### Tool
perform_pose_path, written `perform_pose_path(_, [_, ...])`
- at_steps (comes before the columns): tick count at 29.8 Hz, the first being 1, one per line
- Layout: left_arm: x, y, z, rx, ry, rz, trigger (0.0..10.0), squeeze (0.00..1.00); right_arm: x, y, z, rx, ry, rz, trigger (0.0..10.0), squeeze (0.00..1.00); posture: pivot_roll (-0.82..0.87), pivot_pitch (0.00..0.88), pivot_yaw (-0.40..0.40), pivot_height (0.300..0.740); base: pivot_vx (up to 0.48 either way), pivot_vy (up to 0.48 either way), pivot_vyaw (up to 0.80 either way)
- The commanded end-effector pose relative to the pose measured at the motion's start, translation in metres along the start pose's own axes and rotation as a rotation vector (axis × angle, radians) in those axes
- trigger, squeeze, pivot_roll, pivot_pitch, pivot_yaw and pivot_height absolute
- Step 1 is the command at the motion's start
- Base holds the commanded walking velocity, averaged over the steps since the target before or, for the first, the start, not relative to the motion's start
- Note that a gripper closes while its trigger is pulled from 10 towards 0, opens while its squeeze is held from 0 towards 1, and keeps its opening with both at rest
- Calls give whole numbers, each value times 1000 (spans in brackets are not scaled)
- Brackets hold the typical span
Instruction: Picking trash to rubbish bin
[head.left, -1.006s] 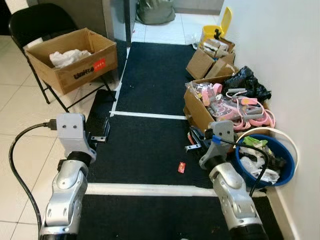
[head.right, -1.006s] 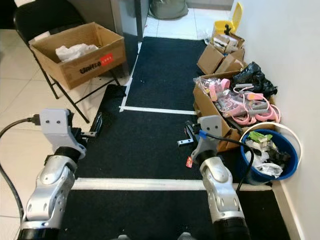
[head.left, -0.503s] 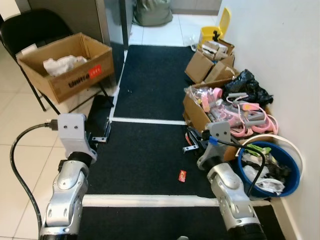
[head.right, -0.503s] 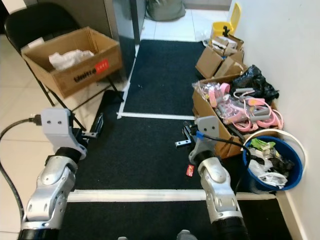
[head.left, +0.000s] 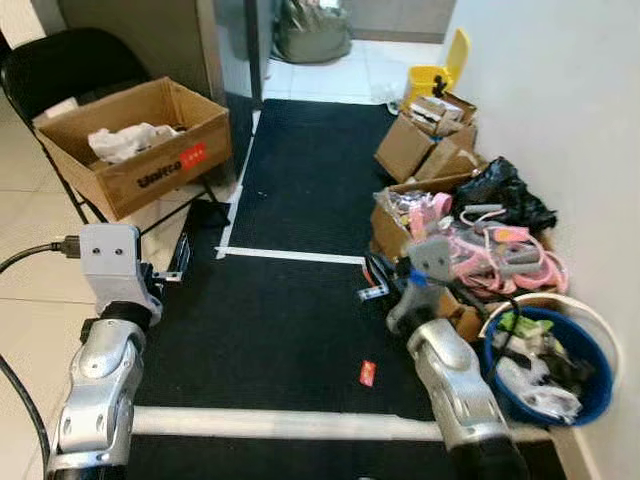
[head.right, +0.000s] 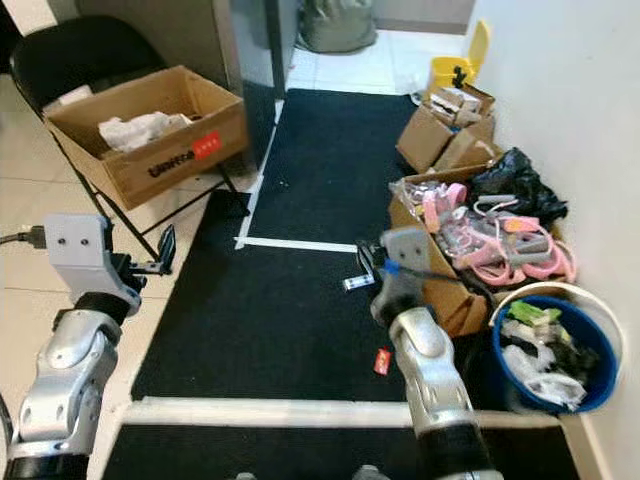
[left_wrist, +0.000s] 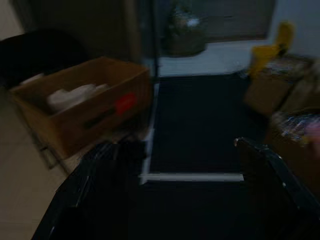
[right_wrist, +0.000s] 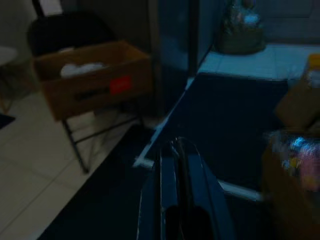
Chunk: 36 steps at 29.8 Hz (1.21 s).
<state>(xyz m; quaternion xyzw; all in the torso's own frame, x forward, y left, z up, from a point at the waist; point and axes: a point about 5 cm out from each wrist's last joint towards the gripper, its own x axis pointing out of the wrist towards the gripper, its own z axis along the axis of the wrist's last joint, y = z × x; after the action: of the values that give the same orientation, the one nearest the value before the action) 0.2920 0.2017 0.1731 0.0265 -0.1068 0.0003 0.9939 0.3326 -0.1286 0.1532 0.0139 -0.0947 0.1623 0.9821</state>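
Both arms have swung leftward as the robot turned, above the black mat (head.left: 300, 330), with the blue rubbish bin (head.left: 590, 395) at four o'clock, left gripper (left_wrist: 165, 190) spread wide, right gripper (right_wrist: 180, 200) pressed together, red trash scrap (head.left: 367, 373) at six o'clock.

A cardboard box (head.left: 135, 145) with white paper inside rests on a black folding chair (head.left: 70, 70). A black mat (head.left: 300, 250) with white stripes covers the floor. By the wall stand open boxes (head.left: 425, 140) and pink hoops (head.left: 510, 255).
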Motion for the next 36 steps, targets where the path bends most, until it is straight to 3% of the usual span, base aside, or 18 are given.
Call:
perform_pose_path(1, [-2,0,-4,0,14,-3,10000,0,12,1,9,6,-36,6,10000,0,30,117,18,740,292,0,0])
perform_pose_path(3, [-1,-2,-5,-2,14,-10,10000,0,25,2,21,-1,-68,25,10000,0,31,112,14,740,292,0,0])
perform_pose_path(5, [-1,-2,-5,-2,14,-10,10000,0,25,2,21,-1,-68,25,10000,0,31,112,14,740,292,0,0])
perform_pose_path(8, [0,-2,-2,-6,2,-9,10000,0,39,-1,37,-1,-111,45,10000,0,36,109,7,740,290,0,0])
perform_pose_path(18, [2,-9,-4,-23,-2,-18,10000,0,59,-6,60,-9,-173,56,10000,0,28,101,-5,740,291,0,0])
perform_pose_path(20, [2,-10,-4,-24,-4,-18,10000,0,54,-6,52,-20,-153,61,10000,0,30,102,-8,740,296,0,0])
perform_pose_path(21, [4,-10,-4,-25,-4,-22,10000,0,38,-7,30,-39,-98,68,10000,0,31,105,-8,740,292,0,0])
perform_pose_path(22, [4,-10,-4,-25,-4,-22,10000,0,38,-7,30,-39,-98,68,10000,0,31,105,-8,740,292,0,0])
perform_pose_path(26, [10,-8,-1,-19,-15,-36,10000,0,-1,-16,-6,-37,-4,32,10000,0,20,113,2,740,290,0,0])
perform_pose_path(29, [13,-7,1,-16,-22,-41,10000,0,-8,-19,-10,-34,11,17,10000,0,20,113,2,740,292,0,0])
perform_pose_path(30, [24,0,11,4,-53,-48,10000,0,-24,-27,-20,-31,41,-23,10000,0,11,113,5,740,289,0,0])
perform_pose_path(31, [30,6,18,21,-71,-55,10000,0,-31,-30,-22,-31,51,-41,10000,0,10,113,5,740,289,0,0])
perform_pose_path(35, [37,16,28,54,-96,-63,10000,0,-35,-34,-24,-31,56,-59,10000,0,15,114,4,740,283,0,0])
perform_pose_path(36, [42,26,35,74,-108,-60,10000,0,-35,-35,-24,-28,57,-64,10000,0,15,114,4,740,281,0,0])
